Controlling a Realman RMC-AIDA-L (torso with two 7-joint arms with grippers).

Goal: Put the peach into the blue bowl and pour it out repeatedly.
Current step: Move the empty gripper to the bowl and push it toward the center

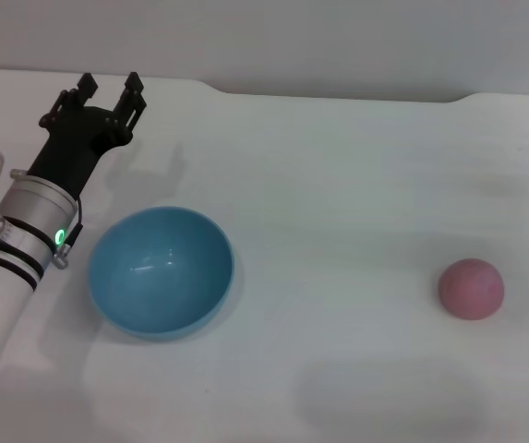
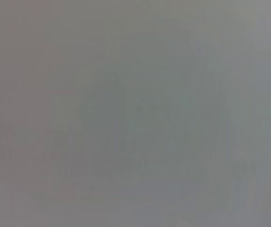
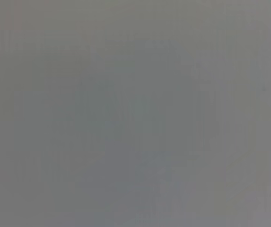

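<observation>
Nearest the robot, the blue bowl [image 1: 161, 271] sits upright and empty on the white table [image 1: 338, 185], its glossy, smooth inner wall catching soft highlights, round and deep with a thin rim. Over to the robot's right and well apart from it lies the peach [image 1: 471, 289], a small matte pink ball resting on the bare surface, nothing touching it. So right now the fruit is out of the bowl, and by my reading the next placing is yet to be done: someone has to go and fetch that peach, drop it in, then tip the bowl.

Farther back on the left, the left gripper [image 1: 107, 89] hovers beyond the bowl's far left side, black, angular and hard-edged on a white cylindrical arm, its two fingers spread with a clear gap and holding nothing. The right gripper is not in sight in the head view, and both wrist views show only a featureless grey.
</observation>
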